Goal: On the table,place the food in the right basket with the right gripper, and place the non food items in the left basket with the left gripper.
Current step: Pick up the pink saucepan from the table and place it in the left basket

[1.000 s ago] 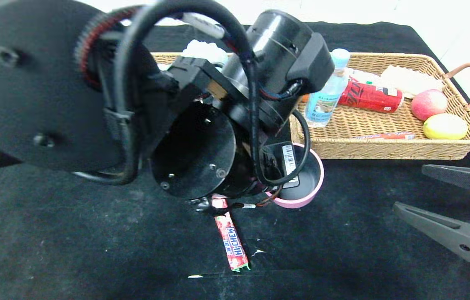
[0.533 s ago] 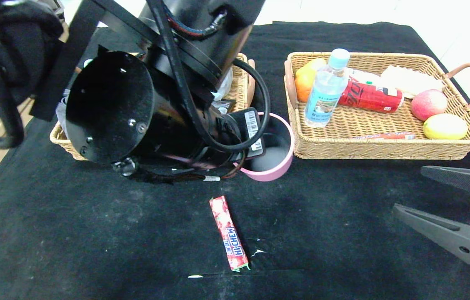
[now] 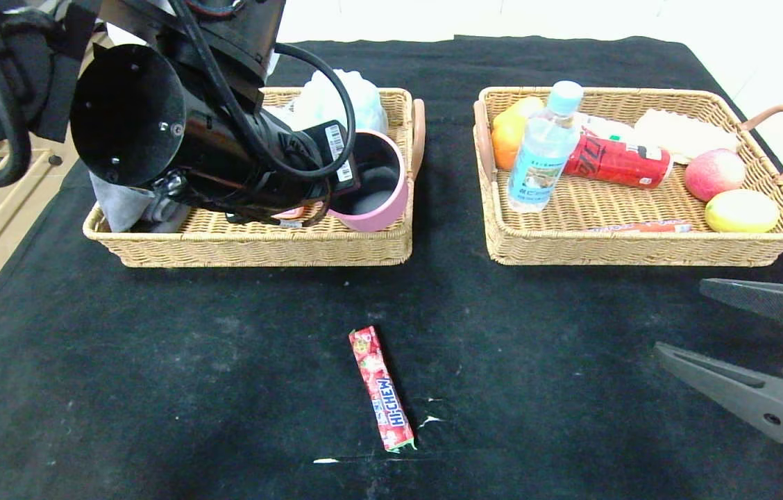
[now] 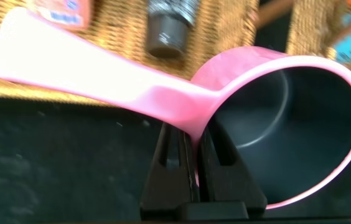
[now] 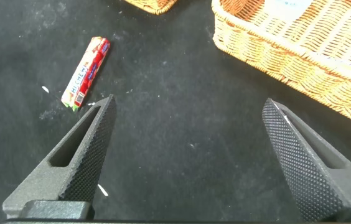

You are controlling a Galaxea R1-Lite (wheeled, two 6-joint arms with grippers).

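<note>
My left arm [image 3: 135,111] is a thick glossy black cylinder with a flat round end cap dotted with small screws. Black cables loop along it, and a white barcode sticker [image 3: 337,142] sits near the wrist. My right gripper [image 3: 745,344] has two long tapered dark grey fingers [image 5: 79,165] with a fine dimpled texture.

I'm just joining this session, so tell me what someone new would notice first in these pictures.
The left gripper holds a pink saucepan by its rim, carrying it over the left basket. A red Hi-Chew stick lies alone on the black table. The right gripper hangs open at the table's right edge, near the right basket.
</note>
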